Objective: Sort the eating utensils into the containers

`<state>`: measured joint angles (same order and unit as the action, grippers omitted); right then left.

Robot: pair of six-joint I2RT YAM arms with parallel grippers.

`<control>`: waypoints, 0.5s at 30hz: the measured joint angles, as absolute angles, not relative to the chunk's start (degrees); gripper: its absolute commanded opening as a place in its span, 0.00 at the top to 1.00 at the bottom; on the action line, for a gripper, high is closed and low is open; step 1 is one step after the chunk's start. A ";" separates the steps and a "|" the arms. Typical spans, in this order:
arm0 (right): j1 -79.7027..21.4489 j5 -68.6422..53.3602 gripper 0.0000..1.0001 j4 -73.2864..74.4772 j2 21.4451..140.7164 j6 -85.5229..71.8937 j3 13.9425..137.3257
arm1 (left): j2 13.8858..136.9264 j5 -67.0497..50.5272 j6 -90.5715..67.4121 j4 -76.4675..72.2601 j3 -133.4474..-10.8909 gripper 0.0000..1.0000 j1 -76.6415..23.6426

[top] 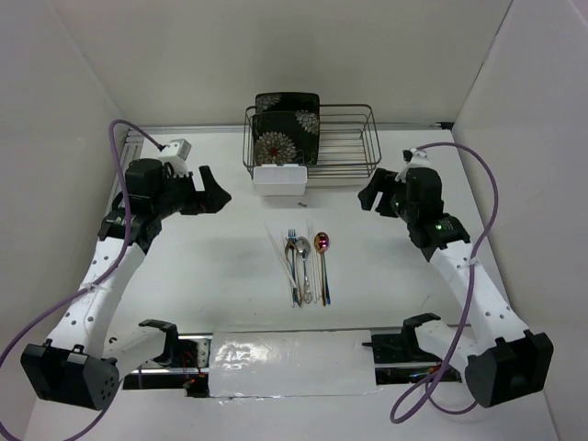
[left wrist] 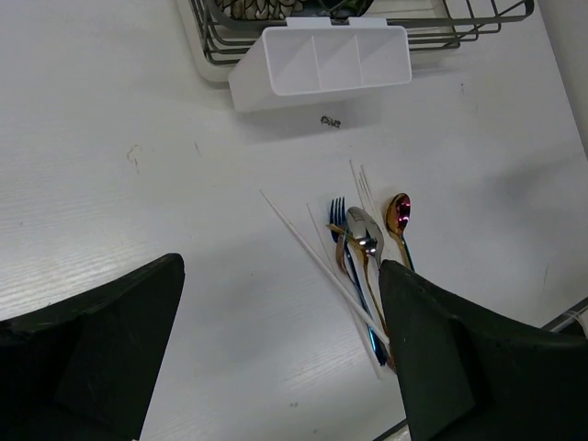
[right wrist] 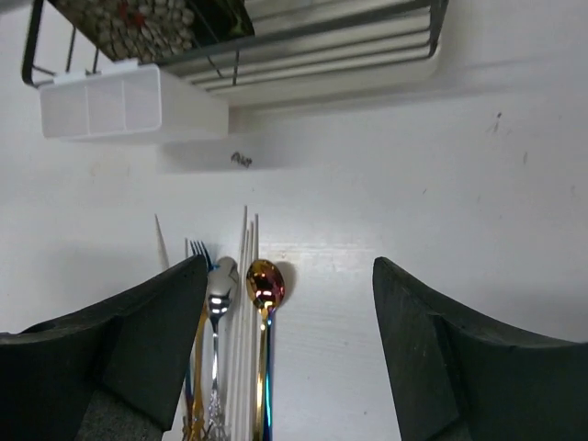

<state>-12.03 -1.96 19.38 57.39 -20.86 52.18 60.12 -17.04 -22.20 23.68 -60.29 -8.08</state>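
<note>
My left fingers: spread wide, holding nothing, poised to the left of the cutlery and well apart from it.
My right fingers: likewise parted and empty, raised on the opposite side.
Utensils: fork, spoons, pink-gold spoon and chopsticks lie bundled mid-bench, handles toward me.
White tub: three compartments, set against the wire rack's near side; one kind each, I judge.
Sorting: not begun; compartments look empty.
</note>
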 measured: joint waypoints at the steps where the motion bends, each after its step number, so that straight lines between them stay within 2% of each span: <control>1: -12.71 -1.96 0.20 19.79 58.11 -21.08 51.88 | 60.12 -16.99 -22.09 23.81 -60.29 0.00 -8.08; 15: -22.74 2.57 0.22 20.84 76.47 -23.83 51.53 | 57.43 -18.94 -21.04 26.35 -56.29 0.00 -8.08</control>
<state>-22.74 2.57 20.84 76.47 -23.83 51.53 57.43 -18.94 -21.04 26.35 -56.29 -8.08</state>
